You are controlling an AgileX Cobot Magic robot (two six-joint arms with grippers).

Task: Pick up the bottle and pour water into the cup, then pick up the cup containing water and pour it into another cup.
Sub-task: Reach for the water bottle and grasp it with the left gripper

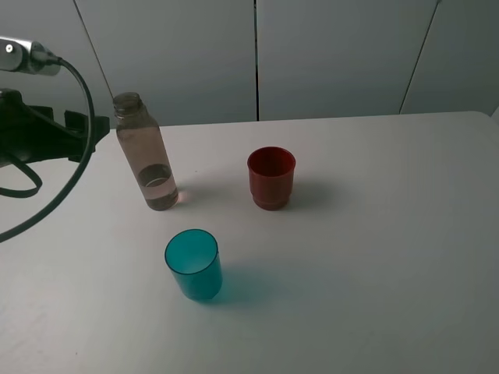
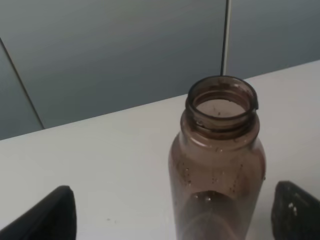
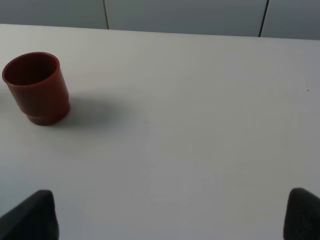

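Note:
The bottle [image 1: 146,152] stands upright at the back left of the white table [image 1: 374,234], uncapped, with a little water at its bottom. The teal cup [image 1: 193,263] stands in front of it, nearer the front edge. The red cup [image 1: 271,178] stands to the right of the bottle. My left gripper [image 1: 87,132] is open, just left of the bottle and apart from it. In the left wrist view the bottle [image 2: 217,160] rises between the spread fingertips [image 2: 50,217] of the left gripper [image 2: 172,217]. My right gripper [image 3: 167,217] is open and empty, with the red cup [image 3: 37,87] well ahead of it. It is out of the exterior view.
Grey wall panels [image 1: 327,54] stand behind the table's back edge. A black cable [image 1: 78,156] loops from the left arm over the table's left side.

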